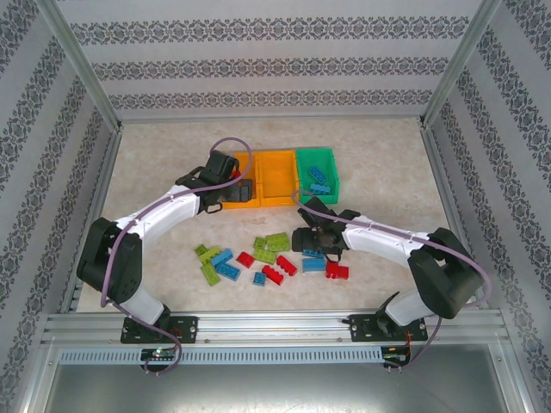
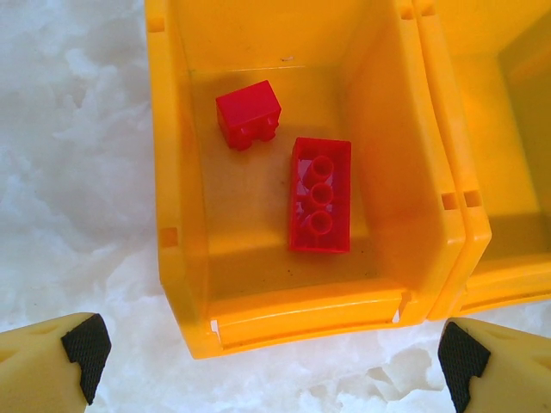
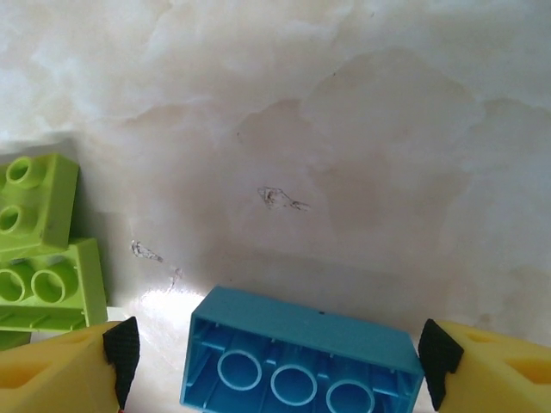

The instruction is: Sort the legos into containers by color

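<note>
My left gripper (image 2: 271, 370) hangs open over the near rim of the left orange container (image 2: 185, 215), which holds two red legos (image 2: 320, 196) (image 2: 248, 114). From above, the left gripper (image 1: 234, 185) hovers at that container (image 1: 249, 166). My right gripper (image 3: 277, 357) is open low over the table, with an upside-down blue lego (image 3: 301, 357) lying between its fingers; there is a gap on the left side. In the top view the right gripper (image 1: 320, 244) stands at the right end of the scattered red, lime and blue legos (image 1: 277, 243).
A second orange container (image 1: 275, 176) sits in the middle and a green container (image 1: 315, 156) with blue legos (image 1: 320, 182) on the right. Two lime legos (image 3: 34, 202) (image 3: 47, 288) lie just left of my right gripper. Metal frame rails border the table.
</note>
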Controlling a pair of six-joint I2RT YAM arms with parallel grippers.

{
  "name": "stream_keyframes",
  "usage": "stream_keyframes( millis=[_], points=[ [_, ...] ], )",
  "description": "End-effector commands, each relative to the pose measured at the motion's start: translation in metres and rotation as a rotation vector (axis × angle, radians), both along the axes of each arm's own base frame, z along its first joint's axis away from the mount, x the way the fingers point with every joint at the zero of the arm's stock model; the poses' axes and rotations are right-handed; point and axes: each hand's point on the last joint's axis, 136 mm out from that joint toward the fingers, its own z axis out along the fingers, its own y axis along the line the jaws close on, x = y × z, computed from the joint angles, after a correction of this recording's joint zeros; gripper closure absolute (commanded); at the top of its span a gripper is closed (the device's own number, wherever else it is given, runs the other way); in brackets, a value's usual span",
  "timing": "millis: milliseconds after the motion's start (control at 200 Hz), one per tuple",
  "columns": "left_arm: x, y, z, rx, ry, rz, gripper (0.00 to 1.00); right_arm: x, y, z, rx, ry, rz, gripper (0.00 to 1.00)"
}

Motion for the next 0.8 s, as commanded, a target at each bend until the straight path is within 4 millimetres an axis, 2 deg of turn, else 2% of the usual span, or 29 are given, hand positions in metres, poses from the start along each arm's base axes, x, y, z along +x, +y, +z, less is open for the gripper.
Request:
stream_keyframes(
  millis=[0,200,400,590,734,799],
  points=[
    [0.001,0.002,0.013,0.012,-0.052,0.001,0.0,-0.004,-0.004,-0.004,-0.044,0.031,-0.015,0.15],
    [0.0,0.004,0.011,0.021,-0.048,0.007,0.0,-0.008,-0.011,-0.008,-0.086,0.051,-0.019,0.16],
    [-0.001,0.005,0.01,0.02,-0.045,0.012,0.0,-0.008,-0.009,-0.011,-0.087,0.063,-0.009,0.17],
    [-0.006,0.009,0.013,0.023,-0.061,0.02,0.01,-0.01,-0.008,-0.017,-0.098,0.083,0.0,0.29],
    [-0.01,0.012,0.018,0.019,-0.08,0.02,0.0,-0.002,-0.008,-0.006,-0.1,0.037,0.009,0.41],
    [-0.012,0.014,0.017,0.026,-0.075,0.022,0.0,0.004,-0.008,0.003,-0.097,0.001,0.011,0.42]
  ],
)
